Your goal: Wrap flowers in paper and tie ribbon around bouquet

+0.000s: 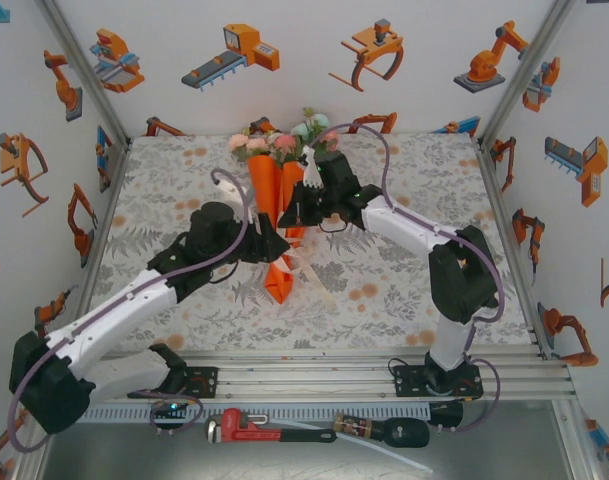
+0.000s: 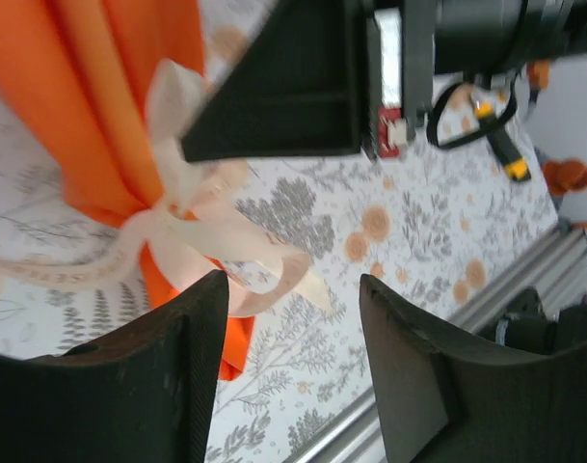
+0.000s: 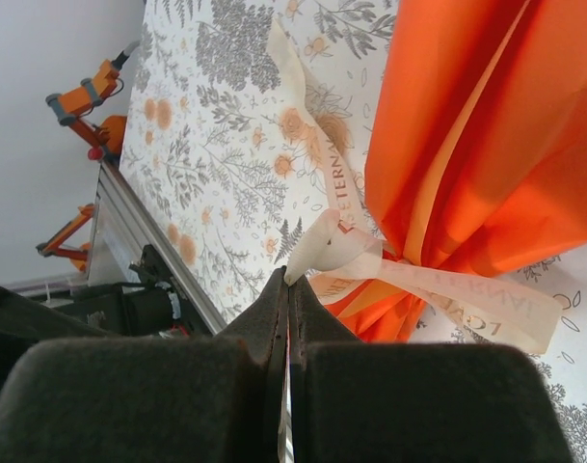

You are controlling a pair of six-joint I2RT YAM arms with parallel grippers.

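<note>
Bouquet (image 1: 274, 185) on surface (image 1: 404, 280), blooms toward 12 o'clock. Left hand (image 2: 293, 318) at its 9 o'clock, jaws apart. Right hand (image 3: 288, 289) closed, apparently pinching ribbon (image 3: 351, 253).

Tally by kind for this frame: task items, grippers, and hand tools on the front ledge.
Bouquet: 1
Ribbon: 1
Grippers: 2 (left gripper, right gripper)
Hand tools: 2 (red pipe wrench, black-handled tool)
Total: 6
</note>
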